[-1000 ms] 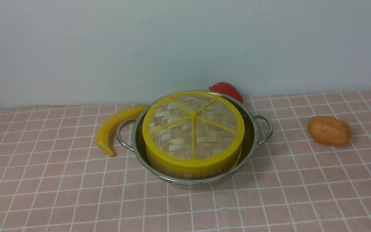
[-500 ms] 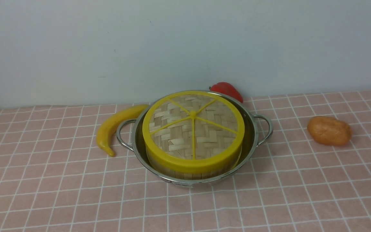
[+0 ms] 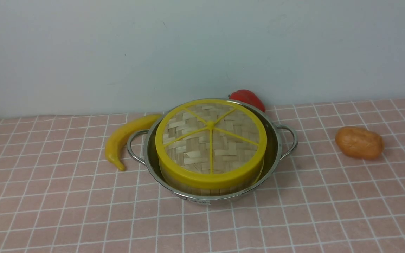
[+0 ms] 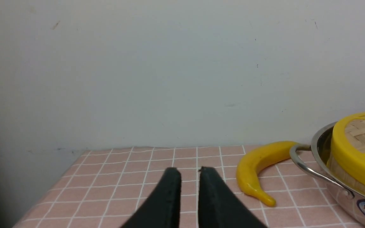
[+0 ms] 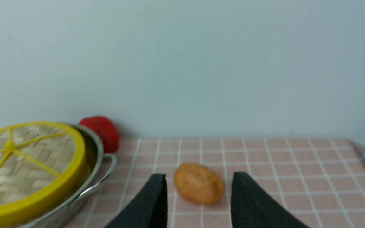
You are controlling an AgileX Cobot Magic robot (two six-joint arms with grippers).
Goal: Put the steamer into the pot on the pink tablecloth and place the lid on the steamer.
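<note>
Now the pot (image 3: 276, 154) sits on the pink tablecloth (image 3: 65, 211), with the steamer (image 3: 209, 188) inside it and the lid (image 3: 210, 140) resting flat on the steamer's top. Nothing on the cloth has shifted since the earlier front frames: pot, steamer and lid lie just as they did a second ago. Touching the pot's left handle is a yellow banana (image 3: 123, 138); behind the pot, against the wall, a red pepper (image 3: 248, 98) peeks out; well to the pot's right lies an orange potato (image 3: 359, 142). Neither arm shows in the front view. Away from the pot on its banana side, the left gripper (image 4: 189, 172) holds nothing, its jaws a narrow slit apart. On the potato side, the right gripper (image 5: 198, 179) is empty too, jaws moderately wide.
</note>
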